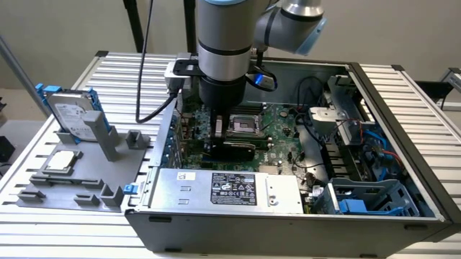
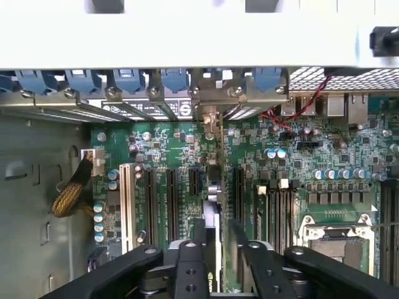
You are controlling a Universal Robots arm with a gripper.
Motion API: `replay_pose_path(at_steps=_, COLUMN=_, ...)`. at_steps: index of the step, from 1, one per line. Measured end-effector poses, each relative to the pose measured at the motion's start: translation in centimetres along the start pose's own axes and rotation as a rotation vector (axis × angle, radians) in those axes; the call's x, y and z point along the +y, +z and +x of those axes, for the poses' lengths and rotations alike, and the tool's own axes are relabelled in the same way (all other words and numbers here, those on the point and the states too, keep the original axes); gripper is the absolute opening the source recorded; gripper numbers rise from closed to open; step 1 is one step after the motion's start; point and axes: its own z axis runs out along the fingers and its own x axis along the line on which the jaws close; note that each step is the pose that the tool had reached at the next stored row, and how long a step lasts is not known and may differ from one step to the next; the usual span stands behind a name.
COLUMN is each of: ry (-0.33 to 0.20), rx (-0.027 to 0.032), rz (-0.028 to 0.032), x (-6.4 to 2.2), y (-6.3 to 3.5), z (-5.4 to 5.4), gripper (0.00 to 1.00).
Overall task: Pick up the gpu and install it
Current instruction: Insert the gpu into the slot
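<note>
The gripper [image 2: 215,249] is closing on the gpu [image 2: 212,205], edge-on between its jaws; the card's long axis runs from six towards twelve o'clock, standing in a motherboard [image 2: 168,149] slot inside the case [image 1: 288,226].

Illumination was even and diffuse in both views. The computer case [image 1: 288,216] interior was clearly visible. The case edge [image 2: 187,31] was overexposed and blurred.

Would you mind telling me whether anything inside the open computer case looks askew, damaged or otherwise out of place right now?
Nothing stands out. The hand is closing on the gpu edge-on, upright in its motherboard slot, its bracket towards the rear openings. No bent parts or stray pieces show.
</note>
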Motion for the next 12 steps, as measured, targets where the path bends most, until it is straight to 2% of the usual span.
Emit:
replay_pose_path(at_steps=1, ry=0.0, rx=-0.0001, rz=0.0001, x=0.0, y=-0.07, z=-0.03, gripper=0.2)
replay_pose_path(at_steps=2, ry=0.0, rx=0.0001, rz=0.0001, x=0.0, y=-0.15, z=-0.04, gripper=0.2)
replay_pose_path(at_steps=4, ry=-0.001, rx=0.0002, rz=0.0, x=0.01, y=-0.33, z=-0.06, gripper=0.11)
replay_pose_path(at_steps=12, ry=-0.001, rx=0.0004, rz=-0.0005, x=0.02, y=-0.66, z=-0.08, gripper=0.11)
